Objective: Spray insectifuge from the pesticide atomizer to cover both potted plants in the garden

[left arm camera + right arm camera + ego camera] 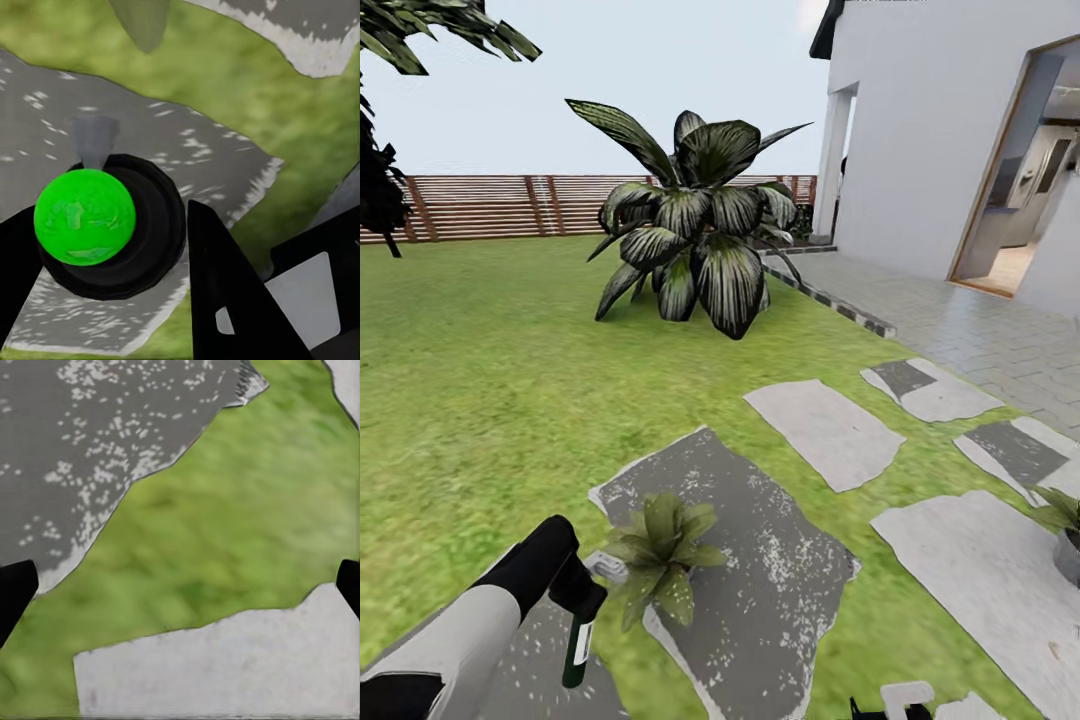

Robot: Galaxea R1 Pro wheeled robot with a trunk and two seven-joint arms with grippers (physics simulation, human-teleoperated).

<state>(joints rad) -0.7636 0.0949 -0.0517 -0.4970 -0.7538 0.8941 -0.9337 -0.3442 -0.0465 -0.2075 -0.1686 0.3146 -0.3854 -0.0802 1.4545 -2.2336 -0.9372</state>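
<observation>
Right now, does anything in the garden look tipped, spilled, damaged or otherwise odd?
Nothing looks spilled or broken. The left gripper holds the pesticide atomizer upright, its body hanging below the fingers and the spray top beside the near potted plant. That plant and the second potted plant stand upright on their stepping stones.

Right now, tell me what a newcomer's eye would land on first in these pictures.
First, the big striped-leaf plant standing on the lawn ahead, before the slatted fence. Next, close in front, a small potted plant sits on a dark stepping stone, and right beside it the left gripper holds the pesticide atomizer, its bottle hanging downward. A second potted plant peeks in at the right edge.
</observation>
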